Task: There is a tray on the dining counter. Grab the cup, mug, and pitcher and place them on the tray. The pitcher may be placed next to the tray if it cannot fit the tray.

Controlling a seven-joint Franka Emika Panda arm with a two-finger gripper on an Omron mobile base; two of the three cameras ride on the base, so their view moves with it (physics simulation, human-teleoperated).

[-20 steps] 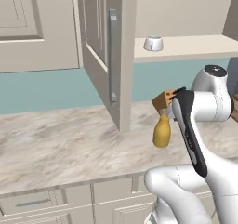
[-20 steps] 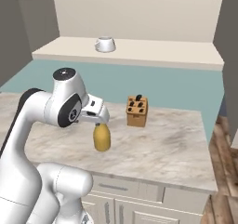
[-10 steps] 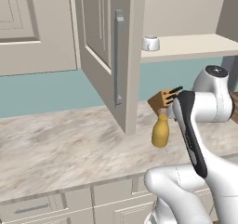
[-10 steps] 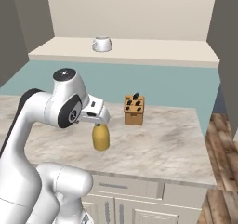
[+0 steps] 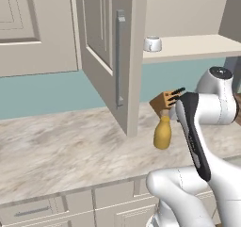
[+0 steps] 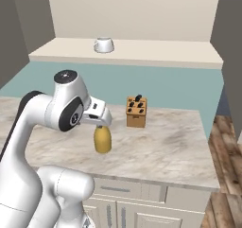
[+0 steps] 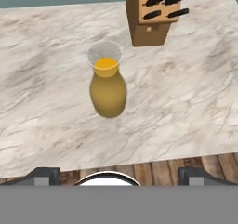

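— Mustard-yellow pitcher (image 7: pixel 108 89): where does it stand?
— Upright on the marbled wall counter (image 7: pixel 46 79), near the wooden knife block (image 7: pixel 155 16), apart from it.
— And the gripper (image 7: pixel 111 174)?
— Above the pitcher, fingers spread wide, gripping nothing.
— The mug (image 5: pixel 152 44)?
— On the shelf (image 5: pixel 197 46).

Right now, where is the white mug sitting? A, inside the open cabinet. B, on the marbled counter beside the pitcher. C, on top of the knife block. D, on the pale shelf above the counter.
D: the mug stands alone on the pale shelf, higher than the pitcher and knife block on the counter.
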